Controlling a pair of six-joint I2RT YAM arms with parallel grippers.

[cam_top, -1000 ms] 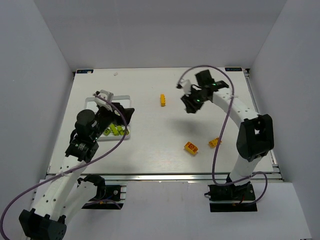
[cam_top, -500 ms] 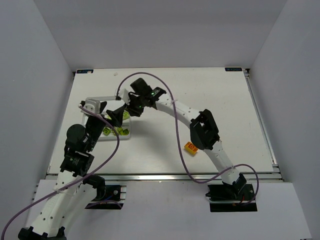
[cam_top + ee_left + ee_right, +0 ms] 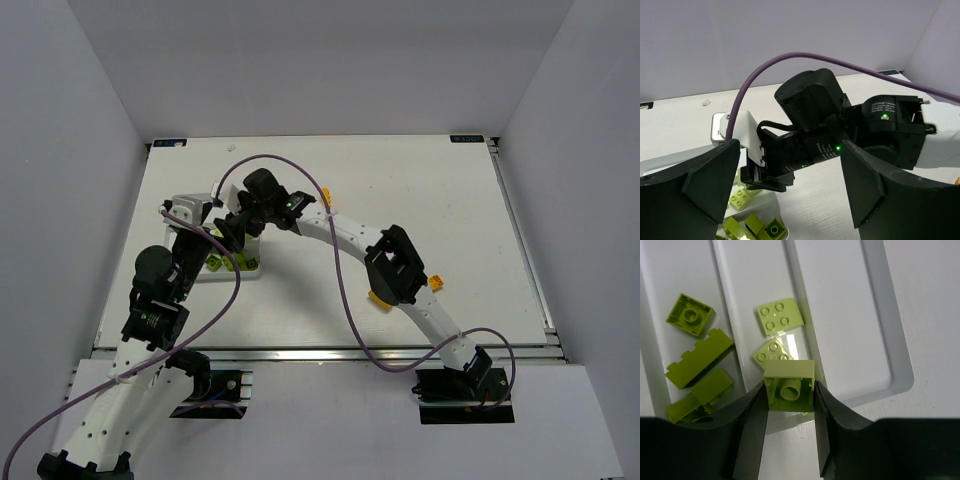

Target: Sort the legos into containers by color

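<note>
A: How many bricks do you count?

B: From above, three orange-yellow bricks (image 3: 436,284) lie on the surface (image 3: 420,170), all apart from the tray (image 3: 228,272). One is beyond the right arm, and two are near its elbow, one of them partly hidden under it. The lime ones only show properly in the right wrist view. At least five loose lime bricks (image 3: 699,359) lie in the tray, three or so in the left compartment and two in the middle one. A sixth, the held lime brick (image 3: 789,377), is clamped hollow side up between the fingers of the right gripper (image 3: 789,395). It sits over the near end of the middle compartment, but I cannot tell how high.

A: What does the left wrist camera add?

B: It shows the left gripper (image 3: 790,165) spread wide, with nothing between its fingers. The right gripper is just ahead of it, above a few lime bricks. In the top view both grippers crowd over the tray and cover most of it, so neither grip can be read there.

A: What has changed from a second ago?

B: The right arm was then over the far right of the surface and has since swung across to the tray. The left gripper has drawn back a little to the left. The orange-yellow bricks have not moved.
</note>
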